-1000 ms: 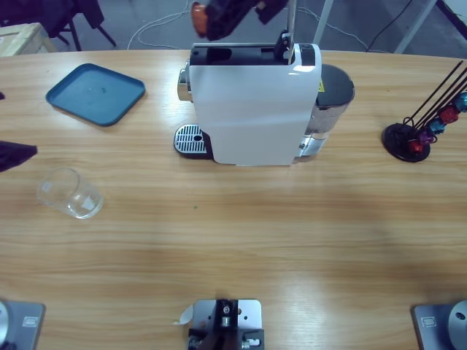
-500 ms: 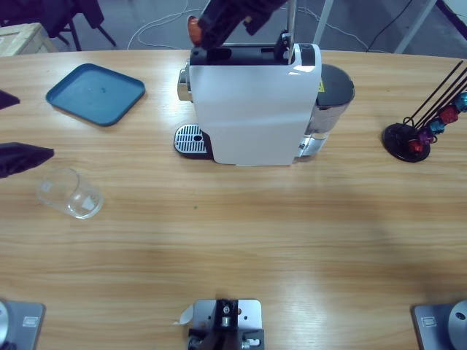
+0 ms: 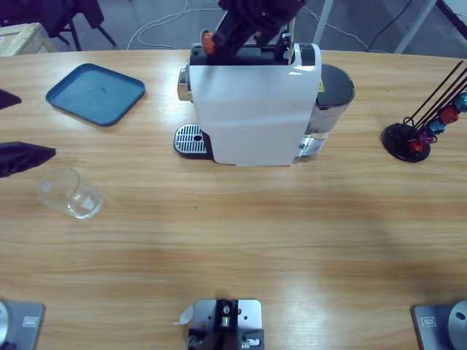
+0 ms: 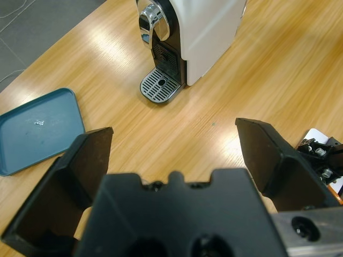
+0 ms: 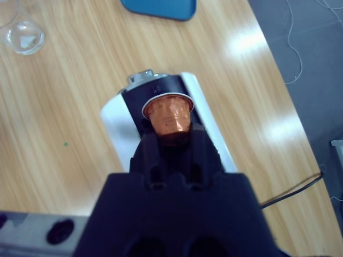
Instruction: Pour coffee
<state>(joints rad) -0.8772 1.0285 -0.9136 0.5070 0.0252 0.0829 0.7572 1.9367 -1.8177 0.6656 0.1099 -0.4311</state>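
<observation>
A white coffee machine (image 3: 248,109) stands at the table's back middle, its round drip grate (image 3: 190,138) on its left side. My right gripper (image 3: 219,36) hangs over the machine's black top slot (image 5: 161,88), shut on an orange capsule (image 5: 168,115). At the left edge my left gripper (image 3: 33,125) stands open with nothing between its jaws, just behind a clear glass (image 3: 69,193) lying tilted on the wood. In the left wrist view the gripper (image 4: 174,136) faces the machine (image 4: 198,37) and its grate (image 4: 159,85). No coffee shows anywhere.
A blue tray (image 3: 95,93) lies at the back left. A black capsule rack (image 3: 419,135) with coloured capsules stands at the right edge. The machine's water tank (image 3: 332,95) sticks out on its right side.
My right gripper has carried the orange capsule rightward and down, closer over the machine's top. The left gripper has come in a little from the left edge, near the glass.
</observation>
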